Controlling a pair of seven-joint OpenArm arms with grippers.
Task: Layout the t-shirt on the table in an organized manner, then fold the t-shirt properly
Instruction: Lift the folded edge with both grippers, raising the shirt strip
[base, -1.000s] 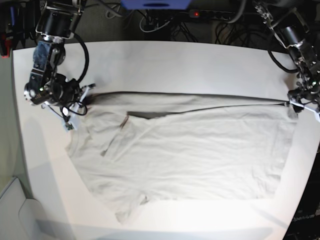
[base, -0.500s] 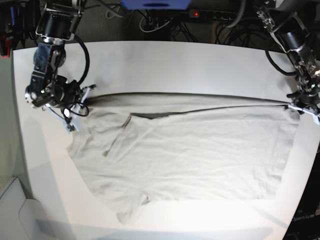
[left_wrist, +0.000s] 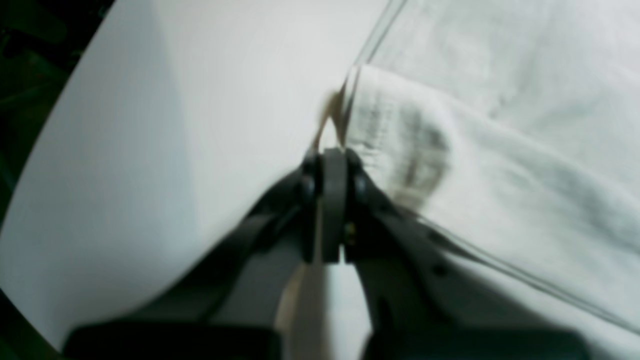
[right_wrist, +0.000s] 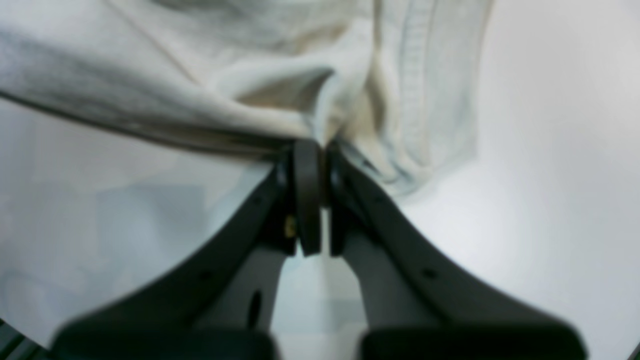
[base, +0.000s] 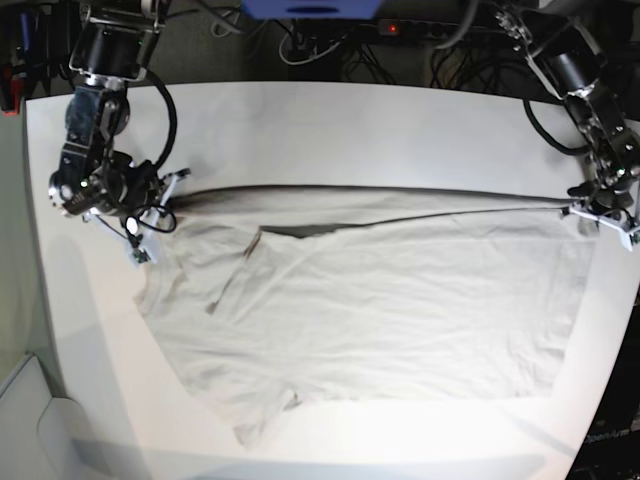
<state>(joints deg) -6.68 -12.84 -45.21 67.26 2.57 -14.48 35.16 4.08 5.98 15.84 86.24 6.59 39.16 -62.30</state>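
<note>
A white table (base: 330, 120) carries the t-shirt (base: 370, 310), stretched between the two arms. The right pincer (right_wrist: 312, 150) is pinching a bunched edge of the cloth; the left pincer (left_wrist: 330, 155) is pressed together on a far corner, with fabric trailing beside it.

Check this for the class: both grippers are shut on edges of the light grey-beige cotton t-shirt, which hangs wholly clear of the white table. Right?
Not quite. The left gripper and right gripper do pinch the light grey-beige cotton t-shirt, but the base view shows most of it lying on the white table.
</note>
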